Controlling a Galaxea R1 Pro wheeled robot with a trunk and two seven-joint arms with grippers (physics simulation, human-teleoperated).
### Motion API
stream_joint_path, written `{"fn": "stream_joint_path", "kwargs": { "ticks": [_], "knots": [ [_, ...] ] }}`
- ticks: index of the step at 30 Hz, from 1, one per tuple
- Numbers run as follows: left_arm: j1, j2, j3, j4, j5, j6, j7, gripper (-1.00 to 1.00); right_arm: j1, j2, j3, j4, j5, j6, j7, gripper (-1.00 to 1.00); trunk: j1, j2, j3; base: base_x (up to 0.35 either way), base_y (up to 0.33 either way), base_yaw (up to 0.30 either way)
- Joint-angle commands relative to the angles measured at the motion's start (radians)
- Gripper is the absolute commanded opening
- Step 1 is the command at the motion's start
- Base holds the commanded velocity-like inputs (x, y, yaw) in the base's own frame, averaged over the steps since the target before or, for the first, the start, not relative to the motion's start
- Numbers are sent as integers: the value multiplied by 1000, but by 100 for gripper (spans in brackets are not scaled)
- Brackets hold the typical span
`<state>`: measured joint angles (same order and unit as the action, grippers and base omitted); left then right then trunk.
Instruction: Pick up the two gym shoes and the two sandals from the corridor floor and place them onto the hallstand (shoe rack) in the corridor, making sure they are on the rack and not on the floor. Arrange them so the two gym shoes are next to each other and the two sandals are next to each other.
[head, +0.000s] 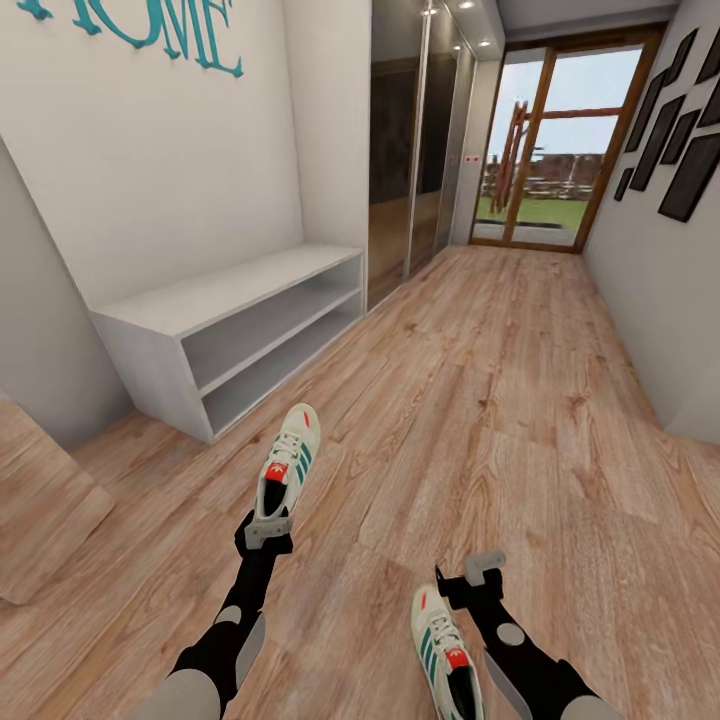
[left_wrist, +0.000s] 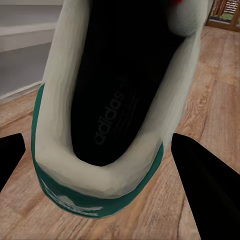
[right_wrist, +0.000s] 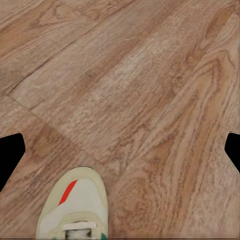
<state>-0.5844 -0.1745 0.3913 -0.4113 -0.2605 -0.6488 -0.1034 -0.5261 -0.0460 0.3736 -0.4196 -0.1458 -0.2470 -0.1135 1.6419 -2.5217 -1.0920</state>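
Left gripper (head: 264, 531) sits at the heel of one gym shoe (head: 289, 460), fingers (left_wrist: 207, 187) spread either side of the collar, apparently not clamped. Right gripper (head: 478, 578) is spread over bare corridor floor (head: 520, 400), just beside the second gym shoe (head: 446, 660). Step looks like shoe pickup. Next: close on the heel, lift, carry to the rack; only a plain white two-tier bench (head: 225, 335) stands near.

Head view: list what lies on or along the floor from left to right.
White two-tier bench → sneaker at the left gripper → second sneaker near the right gripper → grey right-hand wall.
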Motion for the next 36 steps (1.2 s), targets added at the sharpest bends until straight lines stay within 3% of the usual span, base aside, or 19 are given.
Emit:
{"fn": "stream_joint_path", "kwargs": {
  "ticks": [1, 6, 11, 13, 14, 18, 36],
  "knots": [
    [0, 0, 0, 0, 0, 0, 1, -100, 0, 0, 0, 6, 0, 0, 0, 100, 0, 0, 0, 0, 0, 3],
    [0, 0, -1, -3, 0, 1, 1, -100, 0, -3, -1, 18, 1, 0, -6, 100, 0, 0, 0, 0, 0, 1],
    [0, 0, 1, -4, -1, 1, 1, -100, 1, -25, -2, 62, 1, -1, -17, 100, 0, 0, 0, 0, 0, 0],
    [0, 0, 1, -4, -1, 1, 1, -100, 1, -41, -2, 123, 0, -4, -18, 100, 0, 0, 0, 0, 0, 0],
    [0, 0, 1, -4, -2, 1, 1, -100, 1, -53, -3, 202, -2, -32, -19, 100, 0, 0, 0, 0, 0, 0],
    [0, 0, 1, -5, -2, 1, 2, -100, 1, -59, -4, 249, -2, -79, -21, 100, 0, 0, 0, 0, 0, 0],
    [0, 0, 1, -4, -1, 1, 2, -100, 1, -59, -5, 263, -4, -91, -21, 100, 0, 0, -4, 0, 0, 0]
  ]
}}
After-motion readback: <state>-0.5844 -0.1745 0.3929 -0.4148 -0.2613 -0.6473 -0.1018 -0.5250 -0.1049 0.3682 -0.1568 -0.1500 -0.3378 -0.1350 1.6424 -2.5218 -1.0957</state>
